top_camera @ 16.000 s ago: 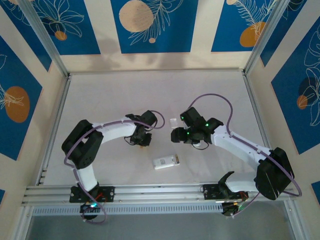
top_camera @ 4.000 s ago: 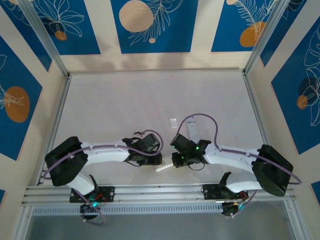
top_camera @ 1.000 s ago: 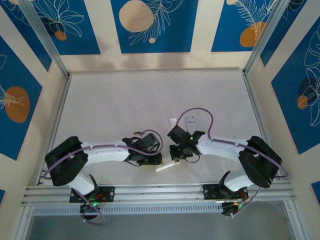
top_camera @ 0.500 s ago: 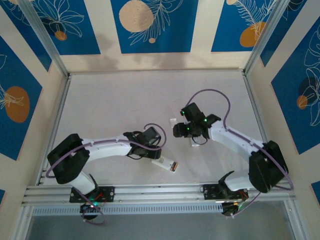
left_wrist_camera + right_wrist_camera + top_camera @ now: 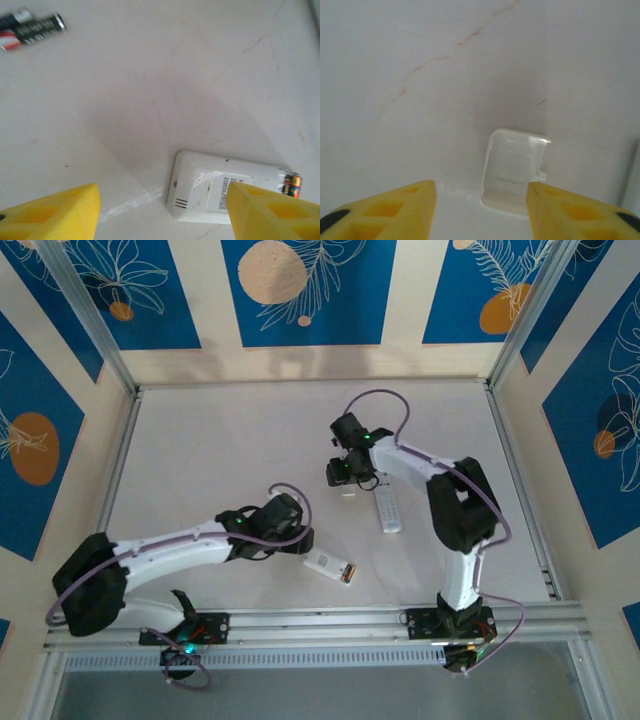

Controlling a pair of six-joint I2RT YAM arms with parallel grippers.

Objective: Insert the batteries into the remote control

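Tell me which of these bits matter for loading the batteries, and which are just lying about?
For the job:
white remote
batteries at its end
loose batteries
clear lid, probably its cover

Lying about:
longer remote

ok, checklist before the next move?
1. Left gripper, jaws open, holding nothing: ok.
2. Right gripper, jaws open, lined up on the small clear plastic battery cover: ok.
3. Dark-and-copper batteries sit in the end of the small white rectangular remote; fully seated: cannot tell.
4. Compartment closed: not ok, the cover lies apart from that remote.
5. Loose dark cylindrical batteries lie away from that remote; needed or spare: cannot tell.
6. Long white remote apart from the right gripper: ok.
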